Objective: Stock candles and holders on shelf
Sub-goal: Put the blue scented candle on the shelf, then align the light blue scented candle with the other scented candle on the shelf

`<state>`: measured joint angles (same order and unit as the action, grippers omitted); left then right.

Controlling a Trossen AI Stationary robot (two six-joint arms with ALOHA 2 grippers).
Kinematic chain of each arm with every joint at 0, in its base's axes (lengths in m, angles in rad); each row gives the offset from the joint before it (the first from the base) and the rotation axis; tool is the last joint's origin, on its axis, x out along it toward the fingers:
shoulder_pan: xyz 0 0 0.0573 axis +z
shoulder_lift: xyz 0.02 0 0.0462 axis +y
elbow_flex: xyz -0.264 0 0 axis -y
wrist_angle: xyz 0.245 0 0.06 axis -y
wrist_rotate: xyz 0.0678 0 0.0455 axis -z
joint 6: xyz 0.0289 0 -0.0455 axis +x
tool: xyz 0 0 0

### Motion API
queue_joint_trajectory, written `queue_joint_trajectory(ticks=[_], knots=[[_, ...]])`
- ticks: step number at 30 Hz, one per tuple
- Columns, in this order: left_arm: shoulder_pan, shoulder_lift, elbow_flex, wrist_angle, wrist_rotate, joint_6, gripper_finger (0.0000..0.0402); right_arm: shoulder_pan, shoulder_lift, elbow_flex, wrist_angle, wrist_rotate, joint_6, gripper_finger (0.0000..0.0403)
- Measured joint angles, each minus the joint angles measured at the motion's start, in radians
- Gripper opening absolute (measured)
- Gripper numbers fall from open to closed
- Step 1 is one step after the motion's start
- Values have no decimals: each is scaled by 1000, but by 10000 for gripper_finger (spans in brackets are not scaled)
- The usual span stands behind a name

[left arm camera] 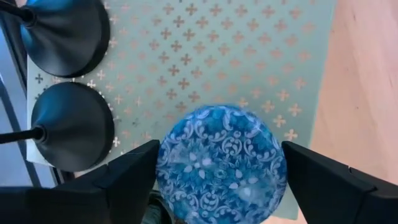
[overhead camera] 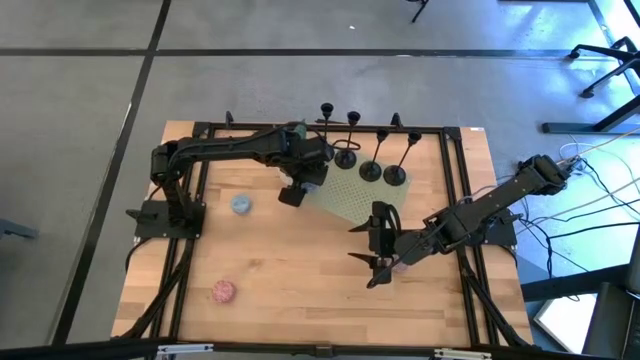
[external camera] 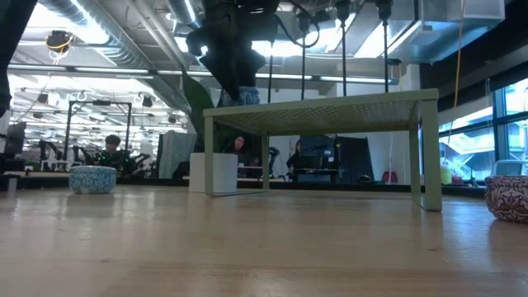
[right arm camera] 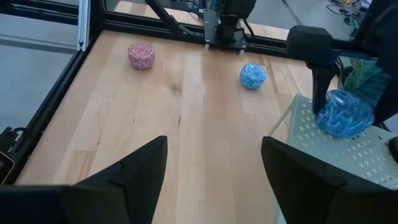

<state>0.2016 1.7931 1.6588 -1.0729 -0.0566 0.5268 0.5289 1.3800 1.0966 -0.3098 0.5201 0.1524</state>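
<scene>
Blue candle (left arm camera: 221, 163) sits gripped in left pincer (left arm camera: 217, 171) over the shelf (left arm camera: 249, 56); right pincer (right arm camera: 214, 165) wide.

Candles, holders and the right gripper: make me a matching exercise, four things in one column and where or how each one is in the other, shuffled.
Things:
1. gripped blue candle
2. pink candle
3. holders
4. right gripper

Places or states:
A. open, over bare table
B. standing in a row along the shelf's far edge
C. between the left gripper's fingers, at the shelf's corner
D. lying on the wood near the table's front edge

Pairs: 1-C, 2-D, 3-B, 4-A
</scene>
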Motion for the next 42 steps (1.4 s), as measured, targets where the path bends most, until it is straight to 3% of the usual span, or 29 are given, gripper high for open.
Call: queue_joint_trajectory(ticks=[8, 19, 27, 31, 36, 42], knots=[[-13, 0, 0, 0, -6, 34, 338, 0, 0, 0, 0, 0, 0, 264], [-101, -1, 11, -3, -233, 63, 338, 0, 0, 0, 0, 0, 0, 264], [-196, -1, 19, -95, -344, 58, 338, 0, 0, 0, 0, 0, 0, 264], [-251, -1, 93, -171, -350, -116, 338, 0, 0, 0, 0, 0, 0, 264], [-321, -16, 236, -404, -320, -341, 338, 0, 0, 0, -1, 0, 0, 264], [-413, -140, 280, -498, -369, -568, 338, 0, 0, 0, -5, 0, 0, 264]])
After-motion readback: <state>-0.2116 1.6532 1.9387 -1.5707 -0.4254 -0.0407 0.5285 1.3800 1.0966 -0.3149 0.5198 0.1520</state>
